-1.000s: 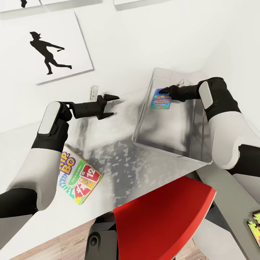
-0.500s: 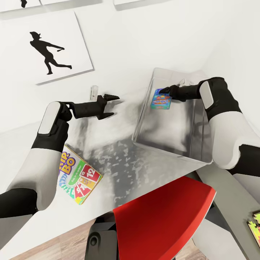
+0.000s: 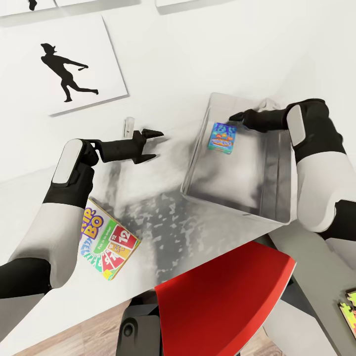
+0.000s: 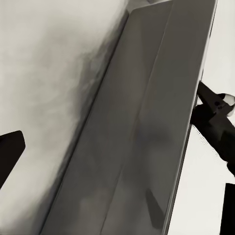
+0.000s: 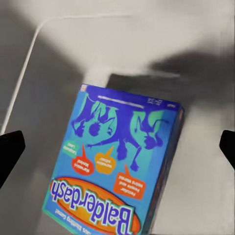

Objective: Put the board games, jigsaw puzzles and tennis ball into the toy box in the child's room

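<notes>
A white print with a black baseball-player silhouette (image 3: 69,69) hangs on the white wall (image 3: 198,44). A red chair (image 3: 222,301) stands below, over wood-plank floor (image 3: 74,341). A small clear part (image 3: 129,126) stands upright on the left arm's wrist

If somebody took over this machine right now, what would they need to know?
Right end effector: open, empty, over the toy box.
Left end effector: open, empty, above the table.
Done: blue game lies inside the toy box.
Left: SKIP-BO game sits on the table near the left arm; a puzzle shows at the lower right edge. Other toys unaccounted for.
</notes>
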`<state>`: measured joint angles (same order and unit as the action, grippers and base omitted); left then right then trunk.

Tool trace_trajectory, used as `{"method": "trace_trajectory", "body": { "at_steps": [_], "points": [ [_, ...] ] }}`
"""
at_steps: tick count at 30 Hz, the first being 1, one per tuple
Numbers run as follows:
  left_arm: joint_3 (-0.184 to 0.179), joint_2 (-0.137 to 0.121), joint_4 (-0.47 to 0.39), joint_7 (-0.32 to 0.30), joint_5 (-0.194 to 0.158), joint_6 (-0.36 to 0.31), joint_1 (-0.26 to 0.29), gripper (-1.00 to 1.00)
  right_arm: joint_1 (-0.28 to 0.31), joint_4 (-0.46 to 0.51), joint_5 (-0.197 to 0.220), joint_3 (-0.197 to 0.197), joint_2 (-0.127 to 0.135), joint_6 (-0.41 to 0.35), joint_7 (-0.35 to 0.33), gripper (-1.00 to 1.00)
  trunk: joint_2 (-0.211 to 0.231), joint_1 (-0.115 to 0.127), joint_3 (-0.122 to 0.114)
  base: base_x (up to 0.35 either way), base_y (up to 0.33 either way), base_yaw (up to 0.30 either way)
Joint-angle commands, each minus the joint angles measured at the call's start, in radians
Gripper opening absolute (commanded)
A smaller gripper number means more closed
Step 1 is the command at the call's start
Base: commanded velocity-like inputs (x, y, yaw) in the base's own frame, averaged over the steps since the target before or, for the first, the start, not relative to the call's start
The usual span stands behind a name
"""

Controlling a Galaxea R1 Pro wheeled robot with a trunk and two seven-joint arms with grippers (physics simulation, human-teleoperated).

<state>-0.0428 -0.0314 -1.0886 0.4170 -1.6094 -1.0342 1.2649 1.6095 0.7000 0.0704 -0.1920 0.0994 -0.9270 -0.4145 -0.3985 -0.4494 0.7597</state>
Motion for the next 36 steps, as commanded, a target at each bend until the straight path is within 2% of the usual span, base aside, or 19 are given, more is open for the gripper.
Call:
{"method": "trace_trajectory", "body": {
  "at_steps": [1, 2, 5, 12, 21, 27, 32, 36],
  "points": [
    [-0.002, -0.001, -0.001, 0.01, -0.01, 0.0, 0.001, 1.0, -0.001, 0.015, 0.002, -0.002, 0.008, -0.007, 0.003, 1.0, -0.002, -0.001, 0.001, 0.0, 0.0, 0.0],
    [-0.002, -0.001, -0.001, 0.01, -0.01, 0.0, 0.001, 1.0, -0.001, 0.015, 0.002, -0.002, 0.008, -0.007, 0.003, 1.0, -0.002, -0.001, 0.001, 0.0, 0.0, 0.0],
    [-0.002, -0.001, -0.001, 0.01, -0.01, 0.0, 0.001, 1.0, -0.004, 0.044, -0.02, -0.002, 0.029, -0.008, 0.004, 1.0, -0.002, -0.001, 0.001, 0.0, 0.0, 0.0],
    [-0.001, -0.001, -0.001, 0.009, -0.01, 0.0, 0.001, 1.0, -0.006, 0.073, -0.048, -0.003, 0.045, -0.018, 0.003, 1.0, -0.002, -0.001, 0.001, 0.0, 0.0, 0.0],
    [-0.001, -0.001, -0.001, 0.009, -0.01, 0.0, 0.0, 1.0, -0.014, 0.164, -0.057, -0.002, 0.041, -0.106, 0.002, 1.0, -0.002, -0.001, 0.001, 0.0, 0.0, 0.0],
    [-0.002, 0.0, -0.001, 0.009, -0.01, 0.0, -0.001, 1.0, -0.037, 0.23, -0.057, -0.002, 0.035, -0.12, 0.001, 1.0, -0.002, -0.001, 0.001, 0.0, 0.0, 0.0],
    [-0.002, -0.001, -0.001, 0.009, -0.01, 0.0, -0.002, 1.0, -0.073, 0.308, -0.054, -0.003, 0.032, -0.12, -0.002, 1.0, -0.002, -0.001, 0.001, 0.0, 0.0, 0.0],
    [-0.002, -0.001, -0.006, 0.01, -0.01, 0.0, -0.004, 1.0, -0.124, 0.42, -0.052, -0.004, 0.032, -0.12, -0.004, 1.0, -0.002, -0.001, 0.001, 0.0, 0.0, 0.0]
  ]
}}
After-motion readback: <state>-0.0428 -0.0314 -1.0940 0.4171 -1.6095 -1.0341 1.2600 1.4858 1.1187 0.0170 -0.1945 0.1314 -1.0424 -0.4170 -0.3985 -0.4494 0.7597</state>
